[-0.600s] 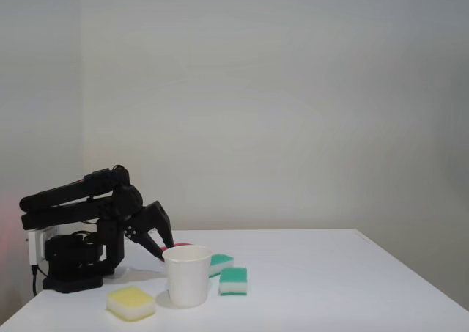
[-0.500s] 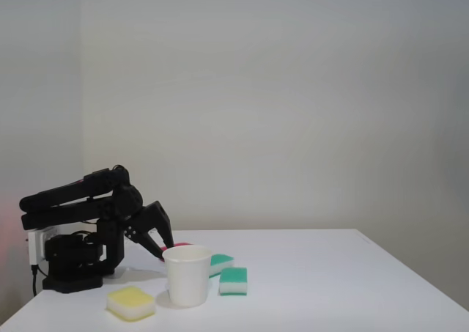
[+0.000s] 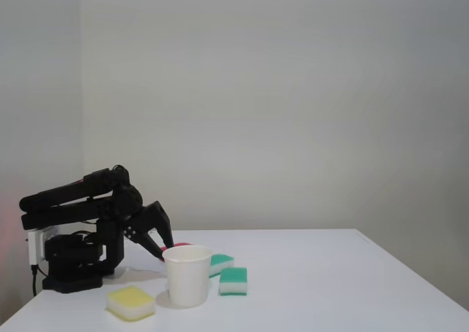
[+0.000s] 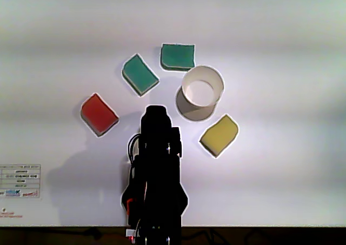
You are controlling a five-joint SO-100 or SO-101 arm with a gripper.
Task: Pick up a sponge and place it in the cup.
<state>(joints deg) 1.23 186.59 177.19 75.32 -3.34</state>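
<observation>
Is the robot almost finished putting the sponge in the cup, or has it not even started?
Nothing looks done yet. The white cup is empty inside, and both green sponges lie on the table, as do the red sponge and the yellow sponge. Nothing seems to be in hand: the arm sits folded near its base. Still to do: reach out, grab a green sponge, lift it and drop it in the cup.

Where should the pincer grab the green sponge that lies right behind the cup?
Probably from straight above, pinching the sponge across its two longer sides. It lies flat, and the cup stands close beside one corner, so closing there avoids bumping it.
</observation>
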